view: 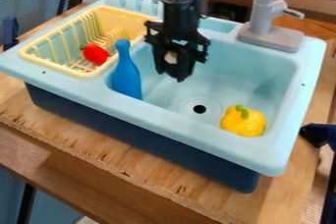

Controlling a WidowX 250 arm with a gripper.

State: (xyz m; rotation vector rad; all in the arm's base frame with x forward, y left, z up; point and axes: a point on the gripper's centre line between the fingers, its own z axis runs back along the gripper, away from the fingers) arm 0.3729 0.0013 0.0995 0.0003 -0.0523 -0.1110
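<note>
Standing roughly upright at the near left end of the light-blue sink (197,135), the blue bottle (127,76) is the item nearest the gripper (170,74); can't tell if its base touches the basin wall. Prob. light, hollow, fairly stiff plastic, smooth surface, so maybe a bit slippery; not fragile by the look of it. Tall w/ a thin neck, so a knock up high could tip it. Best hold: approx. where neck meets body, jaws square across, for more contact than at the rounded top; low on the body is prob. too wide & close to the basin's edge.

Gripper hangs pointing down over the left part of the basin, right of the bottle & apart from it in view; depth btwn them hard to judge. Jaws: can't tell if open or closed. Small pale patch shows amid the black parts; unclear if it's a held item or sth behind.

Other stuff: yellow pepper (244,121) at near right of basin, right of the drain (199,109), prob. light too, rounded, could roll. Red pepper-like item (97,54) in the yellow rack (52,66), far left. Grey faucet (272,36) at far right. Sink sits on the wooden tabletop (118,166).
</note>
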